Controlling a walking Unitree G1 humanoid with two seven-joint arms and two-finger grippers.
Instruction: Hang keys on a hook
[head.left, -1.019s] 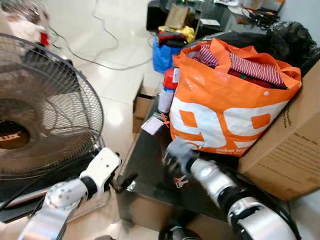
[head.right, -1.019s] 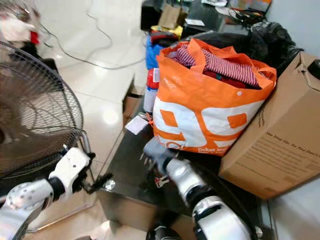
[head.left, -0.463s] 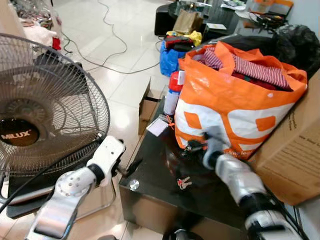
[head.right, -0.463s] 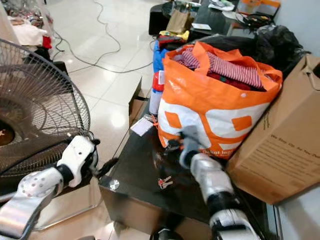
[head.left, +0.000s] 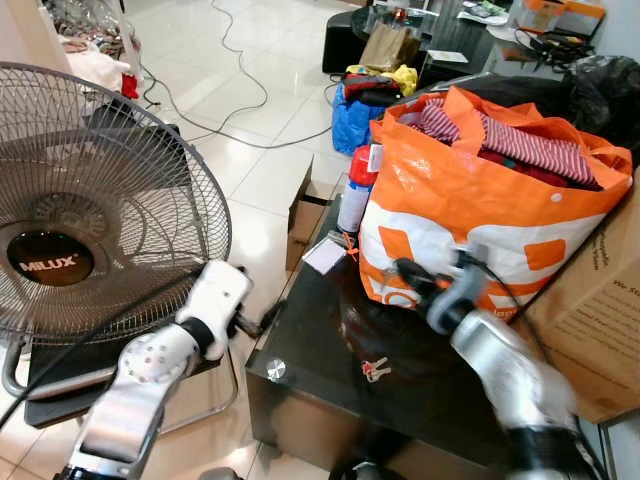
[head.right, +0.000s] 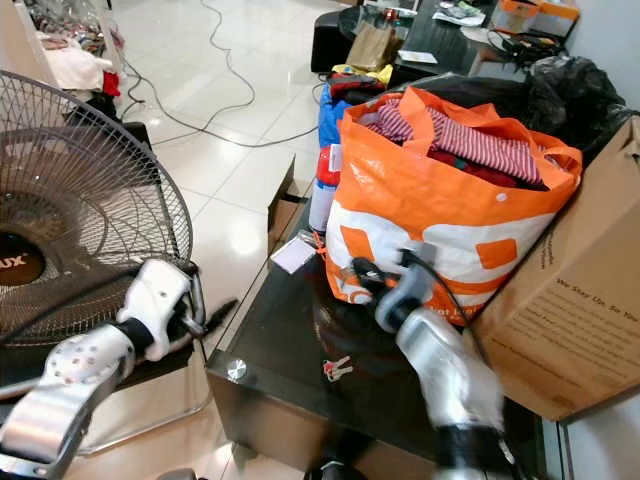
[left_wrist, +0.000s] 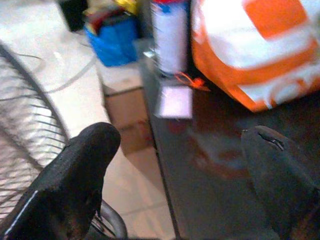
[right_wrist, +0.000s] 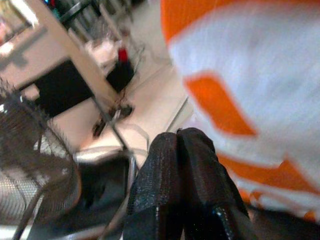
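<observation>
Keys lying loose on the table

The keys (head.left: 376, 369) rest on the black table (head.left: 330, 390), in front of the orange bag (head.left: 480, 210). Right gripper (head.left: 402, 270), fingers pressed together and empty, hovers against that bag. Left gripper (left_wrist: 180, 165), spread wide, sits off the table's edge, well left of the bag.

Bright, even daylight fills the head views; the white floor tiles (head.left: 250, 150) carry soft glare patches, strongest beside the fan (head.left: 90, 220). The glossy black bench (head.left: 330, 340) mirrors the orange bag (head.left: 480, 210) faintly. The right arm (head.left: 500, 360) is smeared by motion blur. Both wrist views are soft and out of focus, all but the black fingers (right_wrist: 180, 185) nearest the lens.
</observation>
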